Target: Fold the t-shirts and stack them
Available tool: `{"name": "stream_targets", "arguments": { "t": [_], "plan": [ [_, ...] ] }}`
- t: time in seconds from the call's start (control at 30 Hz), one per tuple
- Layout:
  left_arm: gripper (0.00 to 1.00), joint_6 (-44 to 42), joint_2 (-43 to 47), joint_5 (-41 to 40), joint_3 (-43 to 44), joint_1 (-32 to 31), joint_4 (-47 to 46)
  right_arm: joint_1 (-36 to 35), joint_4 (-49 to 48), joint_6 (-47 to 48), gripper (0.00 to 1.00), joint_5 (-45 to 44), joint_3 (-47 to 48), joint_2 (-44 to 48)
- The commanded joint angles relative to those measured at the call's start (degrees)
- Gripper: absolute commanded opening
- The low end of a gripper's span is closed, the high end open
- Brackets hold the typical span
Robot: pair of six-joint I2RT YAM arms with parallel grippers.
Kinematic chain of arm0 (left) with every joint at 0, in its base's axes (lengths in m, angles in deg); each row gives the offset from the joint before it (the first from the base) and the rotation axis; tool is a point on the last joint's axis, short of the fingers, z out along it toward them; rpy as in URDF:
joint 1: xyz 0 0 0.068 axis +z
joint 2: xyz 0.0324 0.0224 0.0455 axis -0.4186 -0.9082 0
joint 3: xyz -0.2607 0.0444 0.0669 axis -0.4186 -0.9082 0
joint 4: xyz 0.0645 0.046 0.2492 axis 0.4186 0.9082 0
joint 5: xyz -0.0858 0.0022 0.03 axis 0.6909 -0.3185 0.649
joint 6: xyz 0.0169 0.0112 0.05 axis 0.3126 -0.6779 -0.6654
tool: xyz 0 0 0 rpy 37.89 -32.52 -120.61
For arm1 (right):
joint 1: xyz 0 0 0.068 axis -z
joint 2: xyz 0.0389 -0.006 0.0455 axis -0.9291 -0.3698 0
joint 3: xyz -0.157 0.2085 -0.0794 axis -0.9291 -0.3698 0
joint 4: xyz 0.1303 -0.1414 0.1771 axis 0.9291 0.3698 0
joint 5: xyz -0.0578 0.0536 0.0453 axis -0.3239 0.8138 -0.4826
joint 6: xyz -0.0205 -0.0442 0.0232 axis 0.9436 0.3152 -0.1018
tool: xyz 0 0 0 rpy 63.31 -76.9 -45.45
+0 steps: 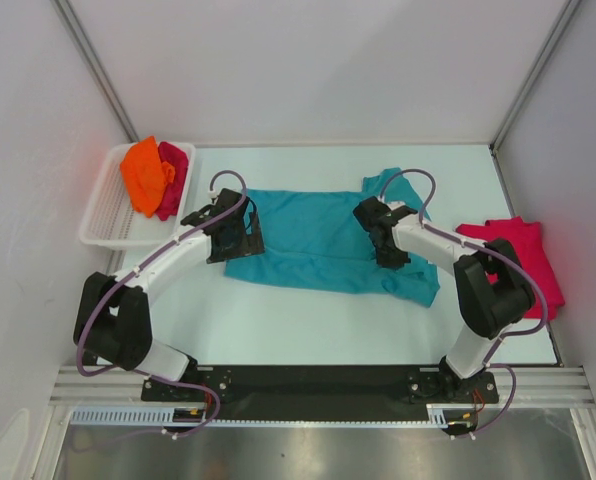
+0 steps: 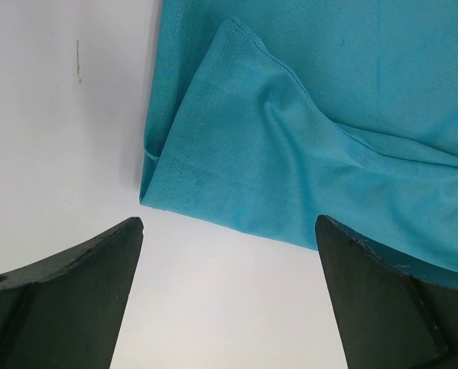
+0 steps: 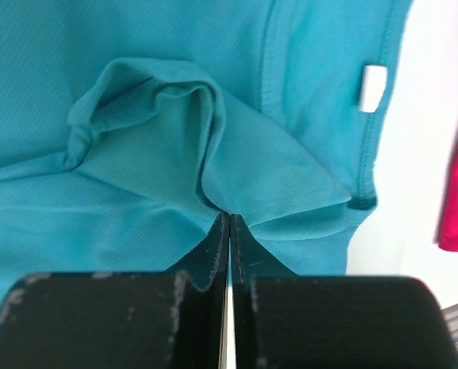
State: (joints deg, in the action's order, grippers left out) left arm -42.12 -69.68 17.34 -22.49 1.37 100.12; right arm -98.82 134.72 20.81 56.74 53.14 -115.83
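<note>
With right tool (image 3: 229, 219) clenched on pinched fold of soft teal cotton t-shirt (image 3: 121, 84), frame centre; left tool (image 2: 227, 223) released beside hem corner. Likely limp, light; grab hems.

Place: a robotics lab test cell.
Walls: plain white wall panels (image 1: 308, 70) held in grey metal frame posts (image 1: 96, 65), standing behind and to either side of the left gripper (image 1: 246, 236) and right gripper (image 1: 390, 258).
Tabletop: white tabletop (image 1: 308, 325) beneath both grippers.
Mounting: black base plate (image 1: 308, 382) on a ribbed aluminium rail (image 1: 543, 382), nearer than the grippers.
Wiring: exposed looped purple cables (image 1: 225, 176) just above the left gripper.
</note>
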Motion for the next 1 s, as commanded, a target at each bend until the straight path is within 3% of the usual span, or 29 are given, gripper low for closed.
{"name": "stream_targets", "arguments": {
  "t": [0.0, 0.6, 0.97],
  "plan": [
    [0.99, -0.7, 0.7, -0.1, 0.1, 0.3, -1.6, 2.0, -1.2, -0.8, 0.0, -5.0, 1.9, 0.9],
    [1.0, -1.1, 1.9, -0.6, -0.7, 0.3, -1.9, 7.9, -1.7, -0.9, 0.0, -13.7, 15.2, -14.8],
    [0.99, -1.4, 1.8, -0.8, -0.3, 0.4, -1.6, 12.1, -1.4, -5.2, 0.0, -17.6, 14.9, -14.2]
  ]
}}
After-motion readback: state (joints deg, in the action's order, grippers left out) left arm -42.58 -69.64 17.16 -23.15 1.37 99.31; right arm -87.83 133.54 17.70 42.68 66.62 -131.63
